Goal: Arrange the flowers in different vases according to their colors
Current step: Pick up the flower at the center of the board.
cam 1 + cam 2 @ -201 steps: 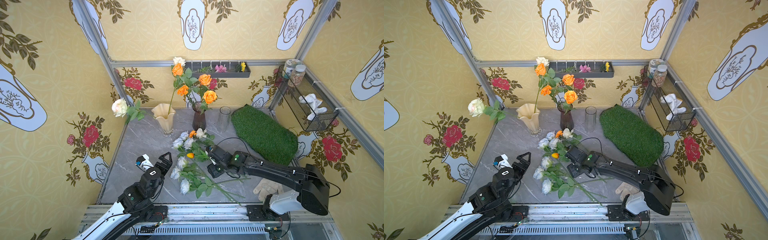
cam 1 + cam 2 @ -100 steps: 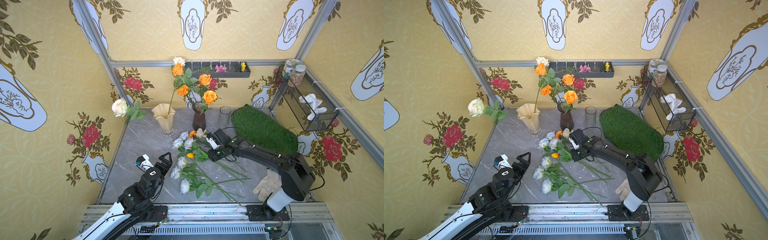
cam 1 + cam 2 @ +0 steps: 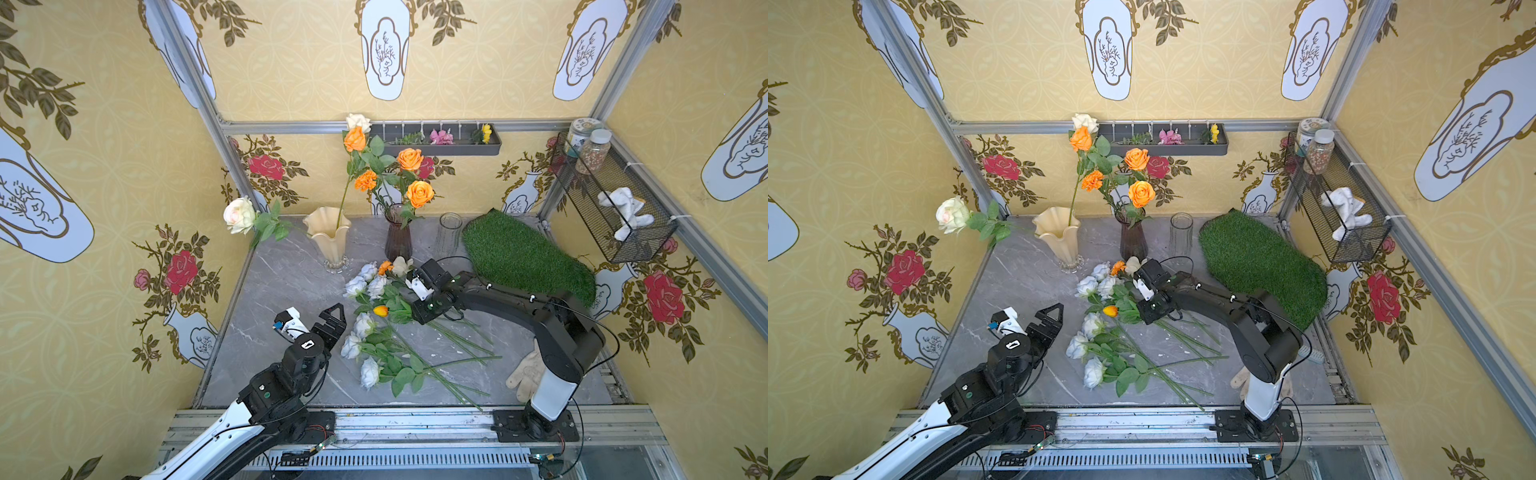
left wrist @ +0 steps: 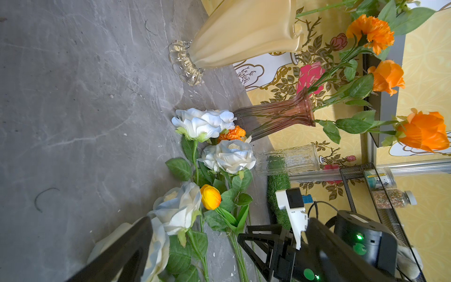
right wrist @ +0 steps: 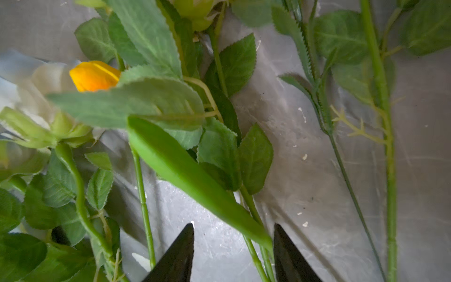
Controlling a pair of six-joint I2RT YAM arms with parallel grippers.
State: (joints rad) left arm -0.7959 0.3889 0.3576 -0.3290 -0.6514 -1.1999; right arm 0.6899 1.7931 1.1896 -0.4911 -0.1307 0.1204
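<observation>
Hovering low, right end effector [image 5: 233,229] straddles flower stems [image 5: 249,207].

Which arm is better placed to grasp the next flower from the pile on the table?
Right, likely: the right tool is at the pile, open jaws either side of green stems. The left tool hovers open beside the blooms.

Looking steeply down in both top views over the whole counter [image 3: 282,282]; wrist views close, sharing the yellow tulip [image 4: 210,197] [image 5: 94,76].
</observation>
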